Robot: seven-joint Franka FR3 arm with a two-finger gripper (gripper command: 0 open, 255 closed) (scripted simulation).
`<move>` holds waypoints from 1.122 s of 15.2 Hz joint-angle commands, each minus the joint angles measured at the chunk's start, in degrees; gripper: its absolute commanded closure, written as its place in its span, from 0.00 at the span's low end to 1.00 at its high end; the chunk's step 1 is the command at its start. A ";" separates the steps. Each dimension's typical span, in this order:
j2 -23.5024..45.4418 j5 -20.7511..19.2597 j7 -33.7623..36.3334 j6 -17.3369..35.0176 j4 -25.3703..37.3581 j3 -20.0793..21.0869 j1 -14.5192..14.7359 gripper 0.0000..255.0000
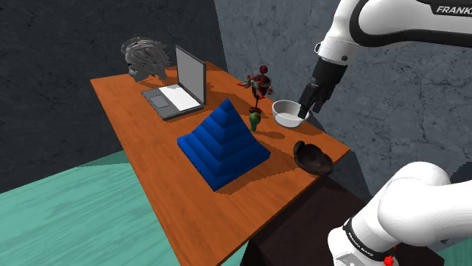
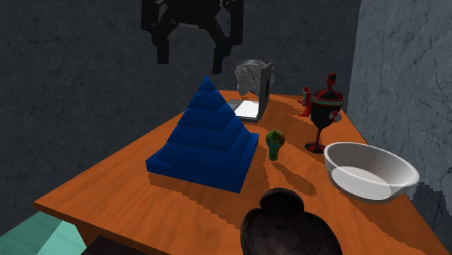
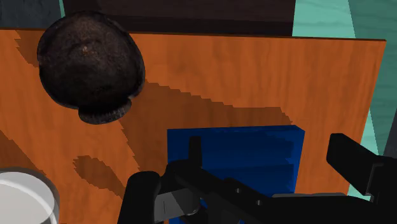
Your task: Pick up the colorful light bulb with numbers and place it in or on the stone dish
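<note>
your gripper (image 1: 308,106) hung above the table (image 1: 227,211) with its fingers spread wide, holding nothing and touching nothing. counted on the table: one small green bulb (image 2: 274,143), one dark rough dish (image 1: 314,159), one white bowl (image 1: 287,113), one blue stepped pyramid (image 1: 223,143), one open laptop (image 1: 180,91), one red and black goblet (image 2: 322,116), one grey tangled object (image 1: 144,57). the bulb stood upright between the pyramid and the goblet, apart from the dish. you could not have read any numbers on it. the second exterior view's bottom edge cut off the dish, and the laptop hid part of the grey object there.
</note>
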 commanded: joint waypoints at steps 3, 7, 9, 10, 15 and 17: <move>3.91 -0.34 -0.62 3.25 0.49 -0.53 -0.29 0.00; 12.15 -0.80 -1.78 9.25 2.39 -1.62 -0.77 0.00; 16.41 -0.90 -2.35 11.94 3.80 -2.19 -0.97 0.00; 18.57 -0.91 -2.63 13.21 4.61 -2.47 -1.06 0.00; 29.52 -0.58 -4.08 18.60 9.75 -3.82 -1.52 0.00; 33.95 -0.27 -4.68 20.31 12.29 -4.31 -1.73 0.00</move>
